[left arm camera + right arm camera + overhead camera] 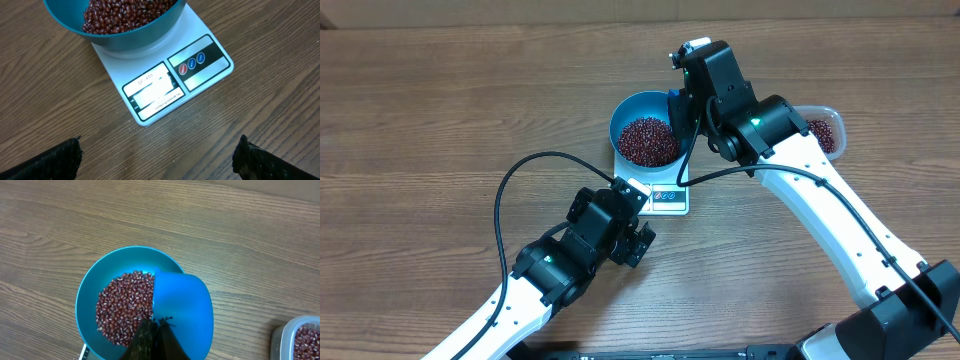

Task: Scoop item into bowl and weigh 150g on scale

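Wood table (440, 100): blue bowl (623, 112) of red-brown beans (647, 141) on white scale (669, 201); clear tub (827, 113) holds more; right gripper (154, 332) clenches blue scoop (182, 300) over bowl; left gripper (157, 160) spread, empty

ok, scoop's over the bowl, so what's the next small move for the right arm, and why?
Probably lift the scoop clear of the bowl and back toward the tub. The right gripper holds it tipped over the beans with none visible on it, so this load looks dumped. The display on the scale is washed out, so the weight can't be read.
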Controlling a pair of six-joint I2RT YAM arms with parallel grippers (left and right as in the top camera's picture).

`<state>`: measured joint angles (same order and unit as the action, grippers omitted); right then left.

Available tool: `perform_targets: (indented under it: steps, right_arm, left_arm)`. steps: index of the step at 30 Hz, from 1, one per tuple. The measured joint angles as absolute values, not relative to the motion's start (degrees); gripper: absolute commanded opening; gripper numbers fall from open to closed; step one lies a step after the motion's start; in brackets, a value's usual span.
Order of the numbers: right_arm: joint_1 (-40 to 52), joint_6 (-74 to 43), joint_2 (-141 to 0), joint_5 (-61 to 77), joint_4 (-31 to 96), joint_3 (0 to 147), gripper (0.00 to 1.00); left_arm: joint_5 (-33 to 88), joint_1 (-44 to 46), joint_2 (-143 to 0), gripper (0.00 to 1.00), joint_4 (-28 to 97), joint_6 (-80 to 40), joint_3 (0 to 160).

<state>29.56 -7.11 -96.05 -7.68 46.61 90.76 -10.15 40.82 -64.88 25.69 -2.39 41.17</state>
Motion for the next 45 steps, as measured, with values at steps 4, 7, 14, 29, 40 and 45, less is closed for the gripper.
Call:
perform_targets:
  steps: [4, 7, 14, 29, 40, 45]
  right_arm:
    - [29.56, -6.42, -96.05, -7.70, 46.59, 90.76, 0.04]
    - [29.56, -6.15, -96.05, -7.70, 46.74, 90.76, 0.04]
    - [29.56, -5.72, -96.05, -7.68, 47.07, 90.76, 0.04]
    - [29.56, -4.19, -96.05, -7.68, 47.37, 90.76, 0.04]
    - [29.56, -3.64, -96.05, -7.70, 47.37, 90.76, 0.04]
    - [29.56, -4.62, -96.05, -7.66, 47.33, 90.76, 0.04]
  left_arm:
    - [-10.15, 40.82, -64.88, 1.00, 25.69, -2.39, 41.17]
    - [-10.15, 40.82, -64.88, 1.00, 25.69, -2.39, 41.17]
    - [-10.15, 40.82, -64.88, 1.00, 25.69, -2.39, 41.17]
    - [-10.15, 40.82, -64.88, 1.00, 25.69, -2.39, 41.17]
    - [-10.15, 40.82, -64.88, 0.99, 25.69, -2.39, 41.17]
    - [-10.15, 40.82, -64.88, 1.00, 25.69, -2.39, 41.17]
